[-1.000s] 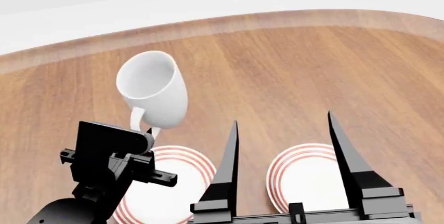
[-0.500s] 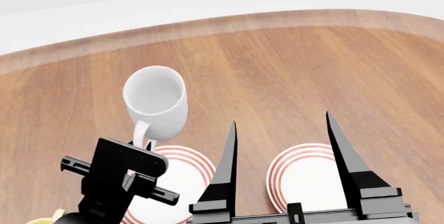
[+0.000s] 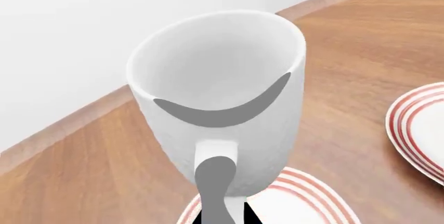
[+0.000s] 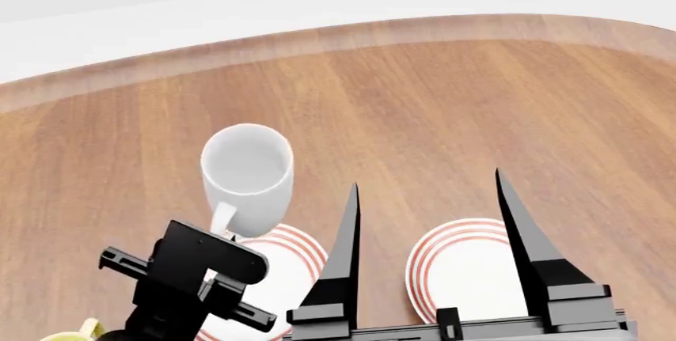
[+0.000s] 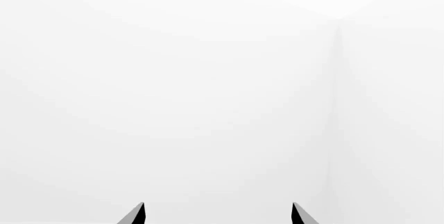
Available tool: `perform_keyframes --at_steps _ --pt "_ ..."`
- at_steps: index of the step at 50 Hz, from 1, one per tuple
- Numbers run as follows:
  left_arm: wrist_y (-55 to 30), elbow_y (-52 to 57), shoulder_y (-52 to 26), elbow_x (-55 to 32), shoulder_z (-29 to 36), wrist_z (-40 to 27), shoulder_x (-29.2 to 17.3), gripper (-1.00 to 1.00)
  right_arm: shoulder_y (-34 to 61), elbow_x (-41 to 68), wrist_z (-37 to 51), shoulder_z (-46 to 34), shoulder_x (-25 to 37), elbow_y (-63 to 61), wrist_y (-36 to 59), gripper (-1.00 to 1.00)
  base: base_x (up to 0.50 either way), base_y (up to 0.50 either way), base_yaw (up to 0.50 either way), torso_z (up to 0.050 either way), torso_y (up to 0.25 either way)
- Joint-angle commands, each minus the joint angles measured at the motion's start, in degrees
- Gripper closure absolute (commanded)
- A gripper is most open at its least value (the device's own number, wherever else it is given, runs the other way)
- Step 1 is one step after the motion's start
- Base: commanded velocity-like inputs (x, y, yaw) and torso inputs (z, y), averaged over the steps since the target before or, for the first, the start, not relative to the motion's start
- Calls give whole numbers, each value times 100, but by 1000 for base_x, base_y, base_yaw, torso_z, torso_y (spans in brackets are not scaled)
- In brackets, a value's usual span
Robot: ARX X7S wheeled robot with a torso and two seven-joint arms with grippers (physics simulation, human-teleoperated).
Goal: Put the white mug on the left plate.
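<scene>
The white mug stands nearly upright with its mouth up, its base at the far rim of the left plate; whether it touches the plate I cannot tell. My left gripper is shut on the mug's loop handle, just nearer the robot than the mug. The left wrist view shows the mug close up, its handle between the dark tips of the left gripper, and the red-ringed left plate under it. My right gripper stands open over the table, holding nothing.
A second red-ringed plate lies to the right, partly behind the right gripper's fingers, and also shows in the left wrist view. A small yellow object peeks in at the lower left. The wooden table's curved far edge runs across the back.
The left gripper has drawn back toward the robot and lowered. The mug came with it, tipping from tilted to nearly upright and reaching the left plate's far rim. The right gripper stayed still.
</scene>
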Motion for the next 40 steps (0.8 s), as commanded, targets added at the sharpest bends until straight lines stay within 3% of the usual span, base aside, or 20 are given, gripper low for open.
perform_keyframes --at_steps 1,40 --pt "-68 -151 -45 -29 42 -16 19 100 5 10 14 -14 11 19 -24 -100 0 0 0 0 0" --pt "610 -1276 55 -124 168 -59 144 100 1 40 60 -55 62 69 -79 -100 0 0 0 0 0"
